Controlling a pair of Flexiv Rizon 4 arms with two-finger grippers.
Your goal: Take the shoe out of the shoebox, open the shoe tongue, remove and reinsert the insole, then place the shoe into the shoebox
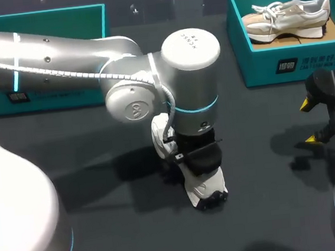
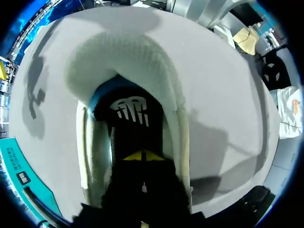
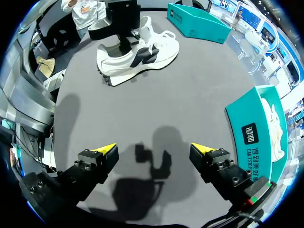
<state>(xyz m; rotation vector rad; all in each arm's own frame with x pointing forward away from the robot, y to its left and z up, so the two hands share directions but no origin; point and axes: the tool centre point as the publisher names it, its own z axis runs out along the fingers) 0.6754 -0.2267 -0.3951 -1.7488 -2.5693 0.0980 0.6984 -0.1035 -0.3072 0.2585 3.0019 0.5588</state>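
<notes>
The white shoe (image 1: 206, 190) sat on its sole around the middle of the worktop (image 1: 270, 210), out of both boxes. The left tool (image 2: 142, 156) was buried deep in its opening, right over the insole (image 2: 130, 109). That tool was shut, but honestly I couldn't tell whether it had hold of anything.

The right tool (image 3: 154, 148) hung wide open with nothing in it near the worktop's right edge, well apart from the shoe. That was my worry: nothing pinned the shoe down, so a pull on the insole could've dragged the whole shoe up or tipped it over. The insole might also have buckled going back in.

As for writing, there was white print on the side of the right shoebox (image 1: 280, 61), which held a beige shoe (image 1: 287, 16), plus a white logo on the insole. The left shoebox (image 1: 44, 13) sat in the far left corner.
</notes>
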